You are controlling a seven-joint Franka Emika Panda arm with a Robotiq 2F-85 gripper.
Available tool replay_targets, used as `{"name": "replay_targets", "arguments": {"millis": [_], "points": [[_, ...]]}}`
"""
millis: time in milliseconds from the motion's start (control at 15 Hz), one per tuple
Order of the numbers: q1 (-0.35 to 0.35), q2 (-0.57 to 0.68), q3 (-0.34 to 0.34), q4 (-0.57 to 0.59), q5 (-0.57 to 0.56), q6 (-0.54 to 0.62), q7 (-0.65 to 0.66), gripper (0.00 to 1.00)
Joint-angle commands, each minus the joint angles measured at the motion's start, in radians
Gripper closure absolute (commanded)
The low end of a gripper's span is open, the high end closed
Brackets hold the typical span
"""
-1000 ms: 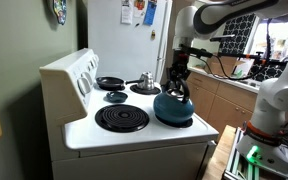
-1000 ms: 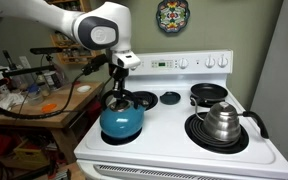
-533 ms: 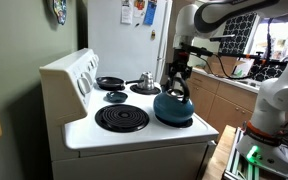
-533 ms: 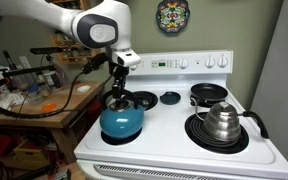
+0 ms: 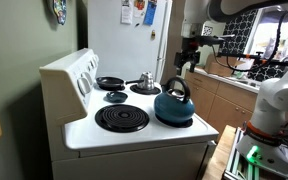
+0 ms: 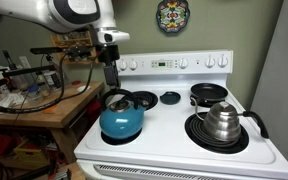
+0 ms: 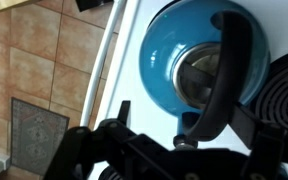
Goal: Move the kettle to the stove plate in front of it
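**Kettle**: teal, squat, upright, with its black arched handle standing up. It sits at the front edge of the white stove, free of the gripper.

**Stove plate**: almost wholly covered by the kettle. Only a dark edge shows under the kettle's base in an exterior view.

**Gripper**: hangs in the air at the kettle's 12 o'clock in both exterior views, just above the handle. In the wrist view its dark fingers stand spread wide with nothing between them, and the kettle lies below at 12 o'clock.

**Coil burner**: black spiral, bare, just beside the kettle. It lies at the kettle's 9 o'clock in an exterior view and at 12 o'clock in the view facing the control panel.

**Small dish**: dark and bare, near the middle of the stove top.

**Steel kettle**: on the burner at the teal kettle's 3 o'clock, well apart from it.

**Black pan**: at the steel kettle's 12 o'clock, near the control panel.
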Motion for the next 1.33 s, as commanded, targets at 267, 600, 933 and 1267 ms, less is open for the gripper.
{"name": "replay_targets", "arguments": {"millis": [267,600,933,1267], "points": [[-0.026,-0.162,0.048,0.023,-0.208,0.017,-0.037,0.00],[-0.040,-0.199,0.043,0.048,-0.188,0.070,-0.022,0.00],[-0.049,-0.191,0.049,0.071,-0.180,0.065,-0.030,0.00],[-0.049,-0.191,0.049,0.071,-0.180,0.065,-0.028,0.00]]}}
